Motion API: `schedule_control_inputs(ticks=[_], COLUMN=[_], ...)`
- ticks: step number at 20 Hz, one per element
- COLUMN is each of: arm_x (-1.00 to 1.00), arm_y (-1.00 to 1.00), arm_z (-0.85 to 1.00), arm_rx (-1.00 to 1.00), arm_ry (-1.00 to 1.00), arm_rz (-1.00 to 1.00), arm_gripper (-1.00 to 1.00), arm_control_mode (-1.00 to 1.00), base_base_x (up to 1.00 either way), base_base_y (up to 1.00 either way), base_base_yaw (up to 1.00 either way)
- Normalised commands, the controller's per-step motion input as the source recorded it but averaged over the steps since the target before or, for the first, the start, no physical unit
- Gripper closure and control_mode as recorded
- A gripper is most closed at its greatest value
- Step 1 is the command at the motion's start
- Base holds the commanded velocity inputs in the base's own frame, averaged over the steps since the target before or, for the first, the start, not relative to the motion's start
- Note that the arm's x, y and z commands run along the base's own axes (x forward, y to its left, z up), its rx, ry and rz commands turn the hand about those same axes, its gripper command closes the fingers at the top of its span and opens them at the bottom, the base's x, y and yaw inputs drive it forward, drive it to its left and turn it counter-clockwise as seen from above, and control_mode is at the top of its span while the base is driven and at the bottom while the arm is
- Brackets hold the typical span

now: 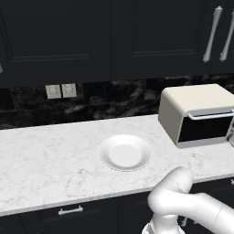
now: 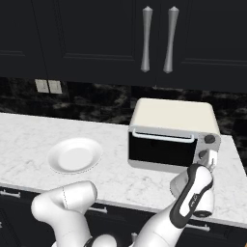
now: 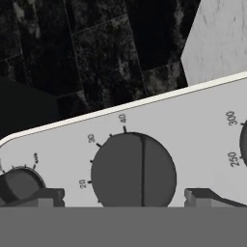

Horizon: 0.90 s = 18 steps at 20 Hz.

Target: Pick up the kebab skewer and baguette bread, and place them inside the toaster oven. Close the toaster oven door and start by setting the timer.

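The cream-beige toaster oven stands at the right end of the counter. Its dark glass toaster oven door is shut, with the silvery handle along the top. My gripper is open, right in front of the control panel on the oven's right side. In the hand view its fingertips stand on either side of a dark dial ringed with numbers, without touching it. The kebab skewer and baguette bread are hidden.
An empty white plate lies on the white marble counter left of the oven. Two more knobs sit on the same panel. Dark wall cabinets hang above, and the counter ends just right of the oven.
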Motion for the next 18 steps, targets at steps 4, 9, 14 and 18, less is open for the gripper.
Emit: schedule_control_inputs(ticks=[4, 9, 14, 18], arm_x=[0.00, 0.00, 0.00, 0.00], arm_y=[0.02, 0.00, 0.00, 0.00], arm_z=[0.00, 0.00, -0.02, 0.00], arm_rx=[-0.02, 0.00, 0.00, 0.00], arm_ry=[0.00, 0.00, 0.03, 0.06], arm_rz=[-0.02, -0.02, -0.02, 0.00], arm_gripper=[-1.00, -1.00, -1.00, -1.00], arm_control_mode=[-1.00, -1.00, -1.00, -1.00], base_base_x=[0.00, 0.00, 0.00, 0.00], base_base_y=[0.00, 0.00, 0.00, 0.00], base_base_yaw=[0.00, 0.00, 0.00, 0.00])
